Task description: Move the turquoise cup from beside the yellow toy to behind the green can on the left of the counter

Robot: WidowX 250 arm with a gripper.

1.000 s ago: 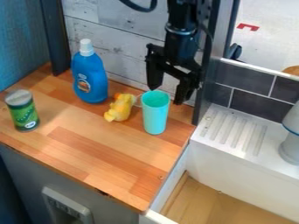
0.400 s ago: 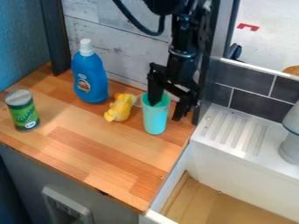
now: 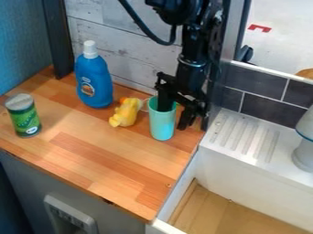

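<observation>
The black gripper [image 3: 174, 117] hangs over the back right of the wooden counter, straddling the right wall of an upright turquoise cup [image 3: 162, 125]. One finger reaches down inside the cup, its tip hidden by the cup's wall; the other is outside, close to the right side. The fingers stand apart, open. Left of the cup lies a yellow plush toy [image 3: 126, 112] with an orange part. Further left stands a blue bottle [image 3: 94, 82] with a white cap, and a green can [image 3: 23, 116] is at the counter's left side.
A white plank wall [image 3: 113, 43] runs behind the counter [image 3: 101, 151]. A dark post rises just right of the gripper. To the right are a white sink with a ridged ledge [image 3: 245, 137], dark tiles [image 3: 263, 105] and a grey-white object [image 3: 304, 151] at the edge.
From above the cup, the gripper has come down, and one finger has entered it. The gap between the fingers has narrowed a little. The cup and the other things have kept their places.
</observation>
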